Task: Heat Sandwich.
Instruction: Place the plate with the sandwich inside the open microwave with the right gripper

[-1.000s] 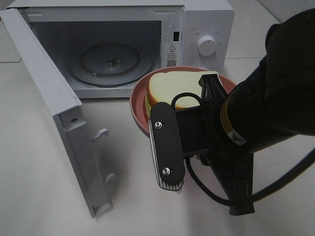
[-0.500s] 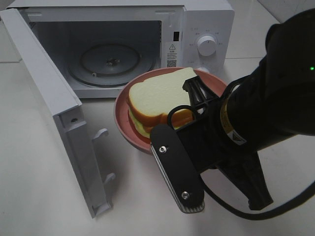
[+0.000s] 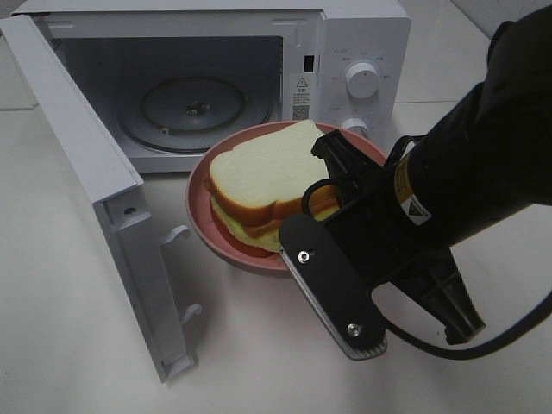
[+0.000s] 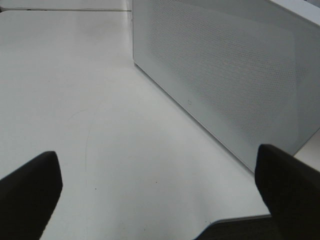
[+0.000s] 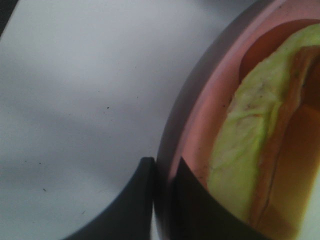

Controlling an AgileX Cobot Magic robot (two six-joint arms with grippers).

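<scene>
The right gripper [image 5: 164,172] is being shown clamped down narrow: the rim of the round pink plate [image 3: 198,211] is being pinched between its two dark fingers [image 5: 131,205], one set outside the rim and one inside. In the high view the hold is being taken at roughly 4 o'clock on the plate, though the fingertips are being hidden there by the black arm [image 3: 483,164].

The sandwich [image 3: 259,172], thick white bread with tan crust, orange-red filling and a pale yellow-green layer, is being borne on that plate. It is being seen at about 10 o'clock from the gripper, close beside the inner finger. Whether it is being touched by that finger cannot be told.

The plate is being held at between 4 and 5 o'clock of the open cavity of the white microwave oven [image 3: 362,43], near its front edge, with the glass turntable [image 3: 194,108] at 11 o'clock from it and the white door [image 3: 86,172] swung wide at 9 o'clock. Whether the plate is clear of the white table [image 3: 69,345] cannot be told.

The left gripper [image 4: 160,195] is being held spread wide over the table near the microwave's open door, with nothing being gripped.
</scene>
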